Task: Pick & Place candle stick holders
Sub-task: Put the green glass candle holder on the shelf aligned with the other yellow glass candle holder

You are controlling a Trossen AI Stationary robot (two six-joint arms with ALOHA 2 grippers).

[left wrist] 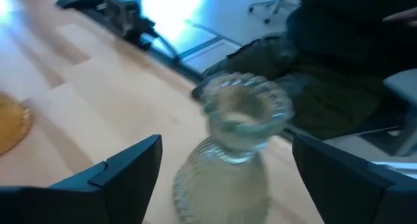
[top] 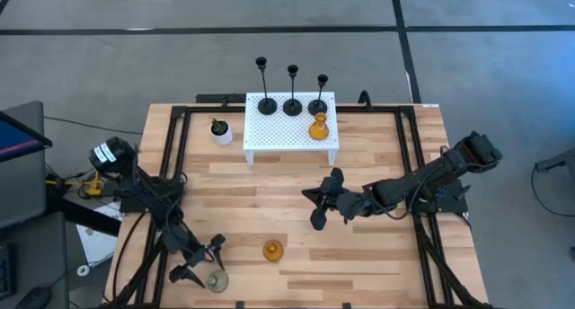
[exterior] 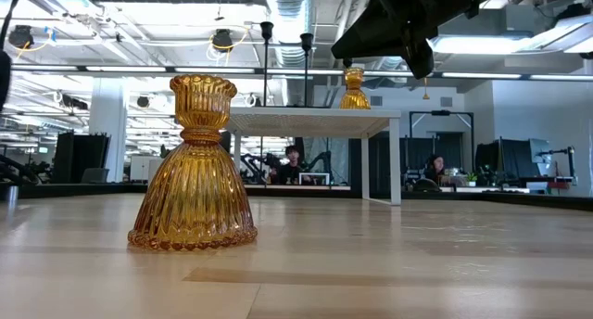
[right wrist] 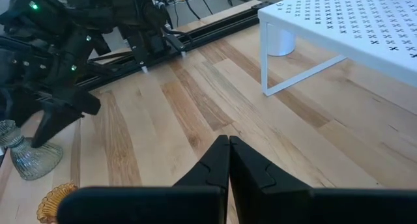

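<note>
Four of the six candle stick holders are already on the white perforated stand (top: pixel 289 120): three black thin-stemmed holders (top: pixel 292 102) in a row along its far edge, and an amber glass holder (top: pixel 318 128) at its near right corner. Two remain well short of the stand, toward the table's near edge: a second amber holder (top: pixel 273 251) standing upright in front of the stand, and a clear-grey glass holder (top: pixel 216 280) further out to the left, near the table's front-left corner. Step in hand looks like the pick on the clear-grey one: the left gripper (top: pixel 199 262) has its fingers spread wide, one each side of the holder in the left wrist view (left wrist: pixel 231 152), not touching the glass as far as I can tell. The right gripper (top: pixel 321 204) hangs above the table just in front of the stand's right half, fingers pressed together with nothing between them (right wrist: pixel 228 162). Next move, my read: left gripper squares up around the bulb or the neck, closes, lifts straight, then carries to a free patch on the stand beside the amber one. Glass is ribbed and rounded, so a low grip probably slips; the neck seems safer. Small white pot with a green plant (top: pixel 221 130) sits just left of the stand, clear of the likely path.
</note>
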